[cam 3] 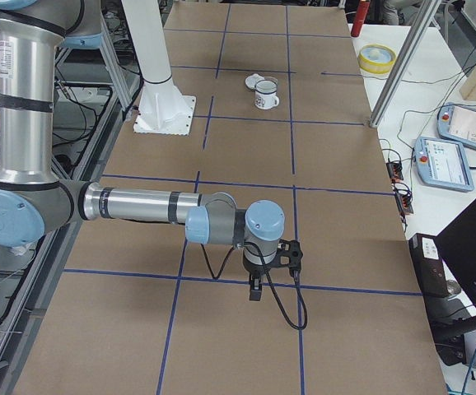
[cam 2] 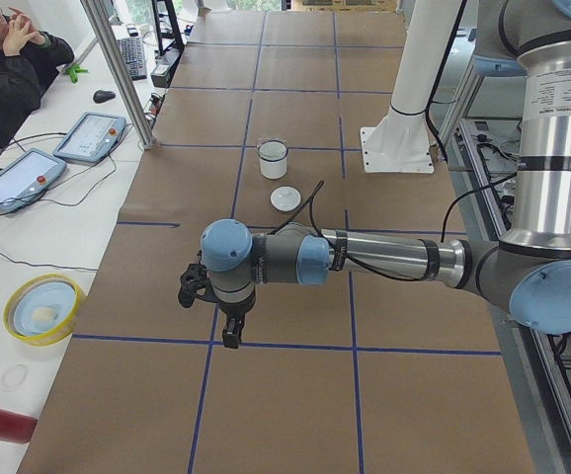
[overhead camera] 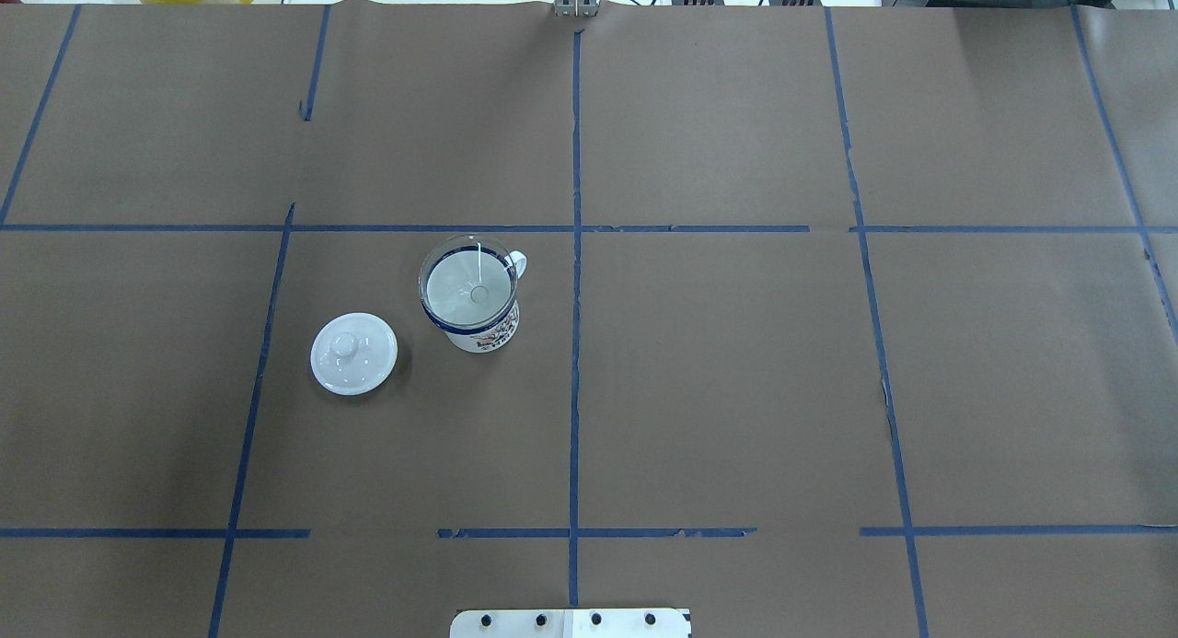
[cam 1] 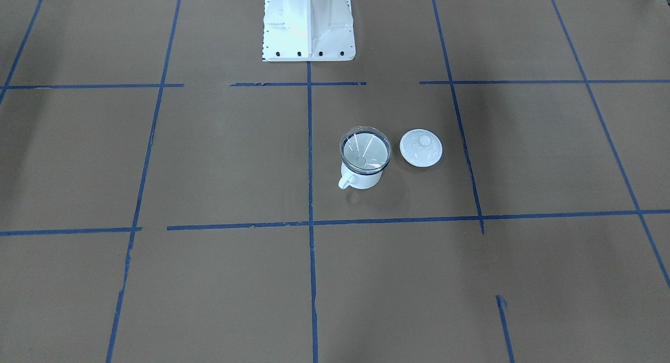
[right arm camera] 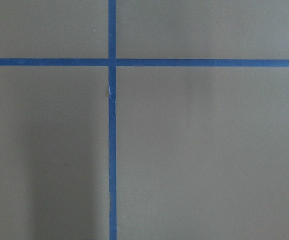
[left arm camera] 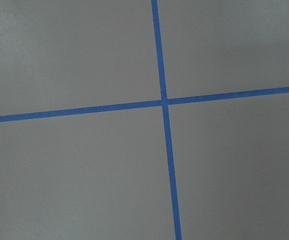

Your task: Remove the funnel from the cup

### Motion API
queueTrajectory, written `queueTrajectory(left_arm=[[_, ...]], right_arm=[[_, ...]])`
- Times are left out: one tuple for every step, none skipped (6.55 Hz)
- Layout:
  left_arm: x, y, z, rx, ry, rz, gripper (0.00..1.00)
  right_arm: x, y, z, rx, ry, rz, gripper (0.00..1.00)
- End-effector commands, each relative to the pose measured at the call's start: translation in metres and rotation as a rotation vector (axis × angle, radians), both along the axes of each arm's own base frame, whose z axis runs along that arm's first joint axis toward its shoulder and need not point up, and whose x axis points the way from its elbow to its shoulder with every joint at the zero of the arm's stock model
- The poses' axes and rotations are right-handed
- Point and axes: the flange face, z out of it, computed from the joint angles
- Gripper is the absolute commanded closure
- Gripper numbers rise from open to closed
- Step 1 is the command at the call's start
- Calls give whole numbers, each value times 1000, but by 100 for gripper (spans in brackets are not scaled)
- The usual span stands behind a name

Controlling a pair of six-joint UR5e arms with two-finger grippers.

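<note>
Funnel [overhead camera: 467, 288] removal has not begun. The clear cone sits seated in the cup [overhead camera: 483, 336], its wide rim resting on the mug's dark blue edge. In the overhead view the pair stands at about 9 o'clock from the middle of the surface [overhead camera: 736, 389]. A white knobbed lid [overhead camera: 353, 353] lies just beside the cup at its 8 o'clock, and the handle points to roughly 1 o'clock.

Both arms hang well apart from the cup, out toward the ends of the surface. The left end effector [cam 2: 228, 331] and the right end effector [cam 3: 256, 288] point down over bare paper, and I cannot tell whether either is spread or closed.

The step in hand is the approach. The left arm looks the better placed. It would need to come over the cup, pinch the funnel's rim and lift straight up so the spout clears — without dragging the mug along.
</note>
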Motion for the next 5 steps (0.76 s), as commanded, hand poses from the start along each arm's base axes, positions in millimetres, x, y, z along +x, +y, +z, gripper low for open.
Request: queueTrajectory(left_arm=[[0,0,-3,8,1,2,0],[0,2,-1,8,1,2,0],[-1,1,-2,13,0,4,0],[0,-1,-3,15,-2,3,0],[1,-10,-17,37,-1,1,0]], right_arm=[[0,0,0,0,0,0,0],[0,0,0,0,0,0,0],[0,0,0,0,0,0,0],[0,0,0,0,0,0,0],[0,0,0,0,0,0,0]])
